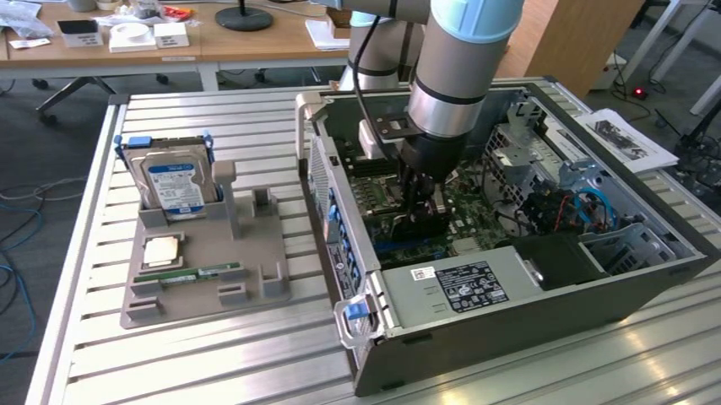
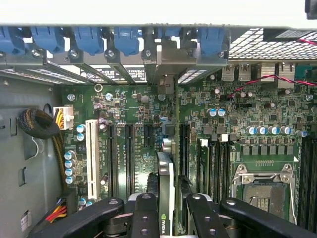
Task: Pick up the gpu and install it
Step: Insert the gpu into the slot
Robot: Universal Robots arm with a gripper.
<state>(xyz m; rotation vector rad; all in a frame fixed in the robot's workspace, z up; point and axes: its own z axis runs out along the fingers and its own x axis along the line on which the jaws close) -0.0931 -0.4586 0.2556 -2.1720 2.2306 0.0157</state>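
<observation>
Slatted silver metal table under everything. On it, toward the exterior view's right, open grey computer case lying on its side, green motherboard exposed inside. Reaching down into the case, grey and pale-blue robot arm, black gripper low over the board. To the exterior view's left of the case, grey plastic parts tray, carrying a silver hard drive with blue label upright in a slot, a square silver processor chip lying flat, and a narrow green memory stick nearer the viewer.

Clamped between the black fingers: the gpu, a flat green circuit-board card with black cooler, standing on edge, seen edge-on in the wrist view. Long axis running along the board away from the gripper toward the row of blue slot clips at the case's rear wall, silver end bracket meeting that wall. Card lined up among the black expansion slots, beside the long white slot; seating in a slot not discernible. Empty silver processor socket off to one side.
</observation>
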